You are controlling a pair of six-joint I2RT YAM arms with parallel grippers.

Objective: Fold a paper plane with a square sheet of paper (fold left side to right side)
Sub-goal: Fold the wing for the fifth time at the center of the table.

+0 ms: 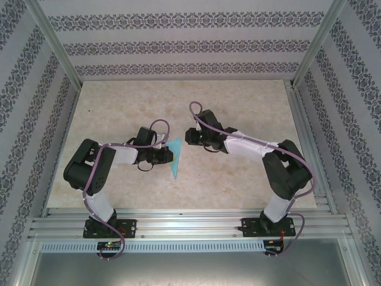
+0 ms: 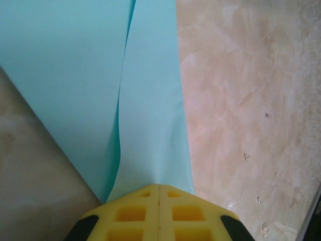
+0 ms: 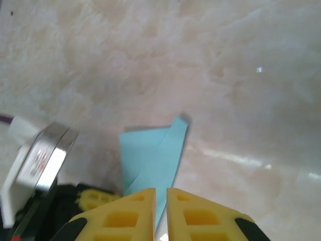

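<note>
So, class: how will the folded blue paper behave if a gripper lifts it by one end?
Probably floppy: the folded paper bows where its layers part, near the left gripper. Likely very light, being so thin, and apt to slide on the smooth, glossy table.

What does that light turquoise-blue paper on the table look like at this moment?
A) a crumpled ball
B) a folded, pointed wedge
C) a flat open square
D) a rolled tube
B: the light turquoise-blue paper shows as a narrow pointed wedge with overlapping layers, the middle of its left side at the shut left gripper.
</note>
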